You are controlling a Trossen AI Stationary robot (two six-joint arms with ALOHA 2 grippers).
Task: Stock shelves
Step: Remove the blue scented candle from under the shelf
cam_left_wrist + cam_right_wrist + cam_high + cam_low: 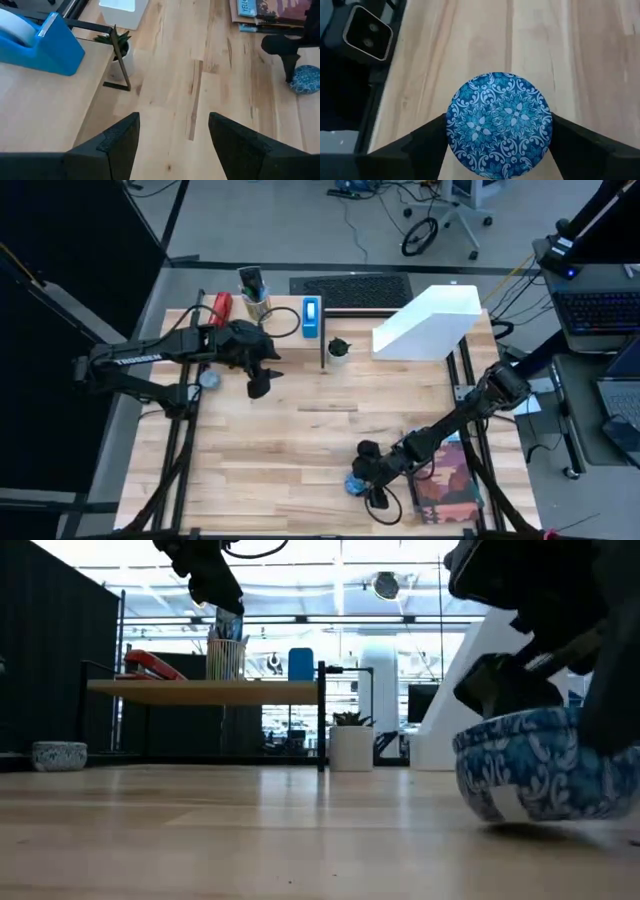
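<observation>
Tabletop edge: right claw point(358, 480) grips bowl point(356, 484).

**Wood, glaze and matt plastic**

The tabletop point(300, 440) is pale planked wood with a smooth, faintly sheened finish. The low shelf point(205, 691) has a light-wood board on thin black metal legs. The white file holder point(430, 320) looks smooth and matt. The blue-patterned bowl point(498, 125) appears glazed and glossy. The tape dispenser point(42, 42) is smooth blue plastic. The right gripper's fingers point(585, 145) are matt black.
</observation>
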